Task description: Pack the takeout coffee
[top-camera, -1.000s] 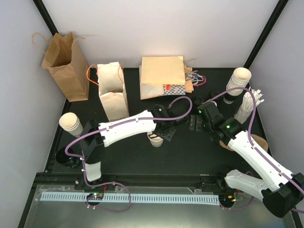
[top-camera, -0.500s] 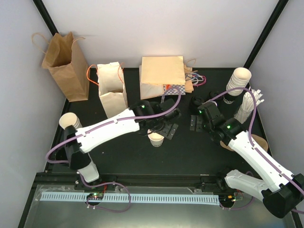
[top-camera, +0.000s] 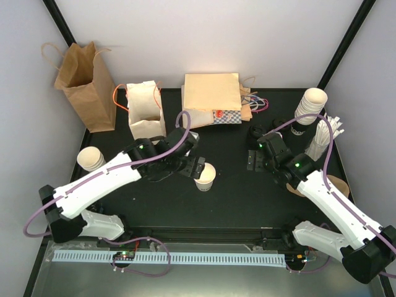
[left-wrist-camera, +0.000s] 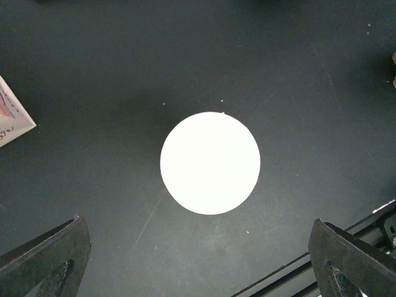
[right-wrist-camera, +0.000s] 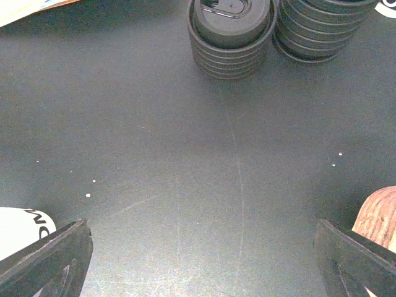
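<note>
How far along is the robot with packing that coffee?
Early days. A lidless cream cup stands alone mid-table. Nothing is held: the left gripper hangs open above it, the right gripper open near the stacked black lids. Left: lidding the cup and bagging it in a paper bag.

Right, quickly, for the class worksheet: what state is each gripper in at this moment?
Left gripper: open, holding nothing.
Right gripper: open, holding nothing.
</note>
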{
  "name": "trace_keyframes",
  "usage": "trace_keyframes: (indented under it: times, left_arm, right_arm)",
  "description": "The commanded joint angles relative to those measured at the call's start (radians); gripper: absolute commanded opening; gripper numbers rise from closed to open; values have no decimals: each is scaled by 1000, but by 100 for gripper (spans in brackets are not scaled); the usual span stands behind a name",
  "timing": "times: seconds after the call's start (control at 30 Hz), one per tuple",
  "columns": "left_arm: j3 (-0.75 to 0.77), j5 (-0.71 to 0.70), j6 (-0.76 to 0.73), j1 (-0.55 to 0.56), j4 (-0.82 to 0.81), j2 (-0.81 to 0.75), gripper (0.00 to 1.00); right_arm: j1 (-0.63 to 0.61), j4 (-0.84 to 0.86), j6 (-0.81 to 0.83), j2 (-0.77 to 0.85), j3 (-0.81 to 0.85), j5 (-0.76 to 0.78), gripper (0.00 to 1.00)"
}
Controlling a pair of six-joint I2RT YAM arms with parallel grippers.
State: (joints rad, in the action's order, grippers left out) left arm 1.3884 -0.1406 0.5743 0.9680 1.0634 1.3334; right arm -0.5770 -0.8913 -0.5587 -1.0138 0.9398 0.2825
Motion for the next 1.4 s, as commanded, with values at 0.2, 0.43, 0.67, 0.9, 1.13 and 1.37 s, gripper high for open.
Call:
trace_keyframes:
  times: [0.2,0.43,0.67,0.9,1.13,1.37]
  left_arm:
    - [-183,94,-23,-76,-161,-199,99]
    - [-256,133,-35,-99,-196,-242,99]
    - [-318,168,-49,-115,-219,-290,99]
    - [-361,189,-68,-130,-227,-330,99]
    - [-403,212,-72,-152,-236,-371,99]
    - [-445,241,-88,-177,-226,-409,99]
  right_arm:
    - [6,-20,-7,-43,52,-33,100]
    - [7,-47,-19,-99,90,-46,100]
    - [6,28,21,-41,51,-17,100]
    - [8,8,14,-22,66,-10,100]
    - [81,-22,19,-72,110,-3,100]
    - [208,22,63,-143,130,-112,100]
